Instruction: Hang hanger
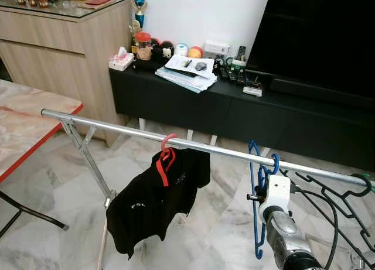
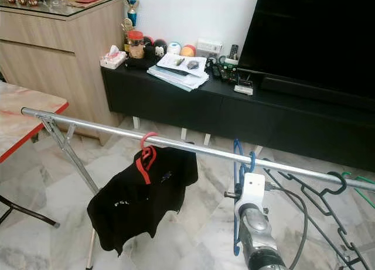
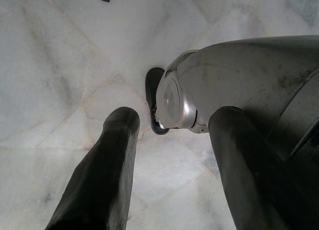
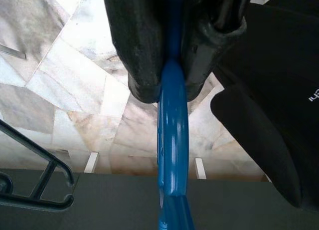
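- Left eye view: glossy blue plastic hanger (image 1: 258,188), hook over the round steel rail (image 1: 117,127); the right tool (image 1: 262,195) meets it just under the rail. A black shirt (image 1: 153,197) droops from a red hanger (image 1: 166,159); dark wire hangers (image 1: 343,205) hang further right.
- Left wrist view: left tool (image 3: 172,165), matte black fingers spread wide, above veined marble floor (image 3: 60,65).
- Right wrist view: both fingers (image 4: 137,45) clamp the smooth blue hanger between them.

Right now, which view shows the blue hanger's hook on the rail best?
Left eye view: blue hanger hook sits over the rail, beside the right gripper. Right eye shows the same. Right wrist shows just the clamped bar.
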You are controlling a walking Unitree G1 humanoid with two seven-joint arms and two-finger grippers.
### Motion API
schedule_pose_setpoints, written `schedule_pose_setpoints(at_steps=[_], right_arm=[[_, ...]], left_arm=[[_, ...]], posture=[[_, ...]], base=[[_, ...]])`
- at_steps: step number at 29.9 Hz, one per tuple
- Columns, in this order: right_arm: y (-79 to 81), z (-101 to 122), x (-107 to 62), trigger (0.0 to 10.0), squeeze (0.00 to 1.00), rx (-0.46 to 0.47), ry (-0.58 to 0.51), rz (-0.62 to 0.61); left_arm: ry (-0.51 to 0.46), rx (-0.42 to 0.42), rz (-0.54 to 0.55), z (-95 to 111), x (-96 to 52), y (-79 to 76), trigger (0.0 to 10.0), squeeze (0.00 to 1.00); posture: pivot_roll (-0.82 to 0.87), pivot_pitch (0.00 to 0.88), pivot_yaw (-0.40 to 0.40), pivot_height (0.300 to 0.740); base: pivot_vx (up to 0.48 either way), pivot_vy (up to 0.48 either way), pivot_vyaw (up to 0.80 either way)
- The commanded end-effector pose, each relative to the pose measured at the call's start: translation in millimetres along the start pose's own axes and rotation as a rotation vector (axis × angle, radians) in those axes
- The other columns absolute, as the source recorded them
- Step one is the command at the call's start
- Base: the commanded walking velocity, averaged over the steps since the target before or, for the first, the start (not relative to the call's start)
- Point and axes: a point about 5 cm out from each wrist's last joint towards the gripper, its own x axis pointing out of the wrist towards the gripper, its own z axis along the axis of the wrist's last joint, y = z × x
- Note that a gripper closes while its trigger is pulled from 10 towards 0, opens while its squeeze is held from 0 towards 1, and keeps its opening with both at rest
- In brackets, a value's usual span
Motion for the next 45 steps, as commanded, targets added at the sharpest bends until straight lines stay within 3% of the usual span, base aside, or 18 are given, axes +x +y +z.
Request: schedule_pose_setpoints(at_steps=[1, 6, 17, 22, 23, 29, 31, 35, 37, 39, 45], right_arm=[[-6.9, -1.1, -1.5, 10.0, 0.99, 0.016, -0.014, -0.024], [-11.2, 2.6, -6.8, 10.0, 1.0, 0.02, -0.117, -0.031], [-16.1, -1.0, -16.7, 10.0, 1.0, 0.006, -0.187, 0.0], [-23.6, 3.5, -24.9, 10.0, 1.0, 0.042, -0.274, -0.028], [-25.6, 9.6, -33.2, 10.0, 1.0, 0.009, -0.359, -0.041], [-29.2, 15.1, -60.1, 10.0, 1.0, -0.087, -0.479, -0.039], [-33.7, 8.1, -68.1, 10.0, 1.0, -0.103, -0.454, -0.045], [-35.0, -26.8, -77.3, 10.0, 0.99, -0.157, -0.301, 0.019], [-36.9, -57.0, -81.0, 10.0, 0.99, -0.236, -0.157, 0.056], [-38.3, -68.5, -84.2, 10.0, 1.0, -0.256, -0.097, 0.065], [-46.5, -74.6, -96.0, 10.0, 1.0, -0.269, -0.071, 0.01]], left_arm=[[0.036, 0.013, -0.018, -8.2, -1.7, -3.2, 10.0, 0.0], [0.036, 0.014, -0.014, -7.9, -1.6, -2.8, 10.0, 0.0], [0.039, 0.017, -0.025, -7.8, -1.5, -3.3, 10.0, 0.0], [0.037, 0.014, -0.025, -7.7, -1.4, -3.6, 10.0, 0.0], [0.037, 0.013, -0.024, -7.7, -1.5, -3.6, 10.0, 0.0], [0.037, 0.015, -0.021, -7.9, -1.6, -3.2, 10.0, 0.0], [0.036, 0.014, -0.016, -7.8, -1.6, -2.8, 10.0, 0.0], [0.033, 0.013, -0.012, -7.1, -1.4, -2.6, 10.0, 0.0], [0.028, 0.014, -0.008, -6.2, -1.2, -2.6, 10.0, 0.0], [0.022, 0.012, -0.005, -5.5, -1.1, -2.5, 10.0, 0.0], [0.014, 0.011, 0.004, -4.3, -0.9, -1.8, 10.0, 0.0]], posture=[[0.12, 0.053, -0.101, 0.74], [0.11, 0.054, -0.1, 0.74], [0.1, 0.056, -0.1, 0.74], [0.11, 0.057, -0.104, 0.74], [0.11, 0.057, -0.104, 0.74], [0.1, 0.06, -0.106, 0.74], [0.1, 0.06, -0.107, 0.74], [0.09, 0.057, -0.109, 0.74], [0.1, 0.055, -0.11, 0.74], [0.1, 0.052, -0.113, 0.74], [0.1, 0.049, -0.115, 0.74]], base=[[0.0, 0.0, 0.0], [0.0, 0.0, 0.0], [0.0, 0.0, 0.0], [0.0, 0.0, 0.0], [0.0, 0.0, 0.0], [0.0, 0.0, 0.0], [0.0, 0.0, 0.0], [0.0, 0.0, 0.0], [0.0, 0.0, 0.0], [0.0, 0.0, 0.0], [0.0, 0.0, 0.0]])
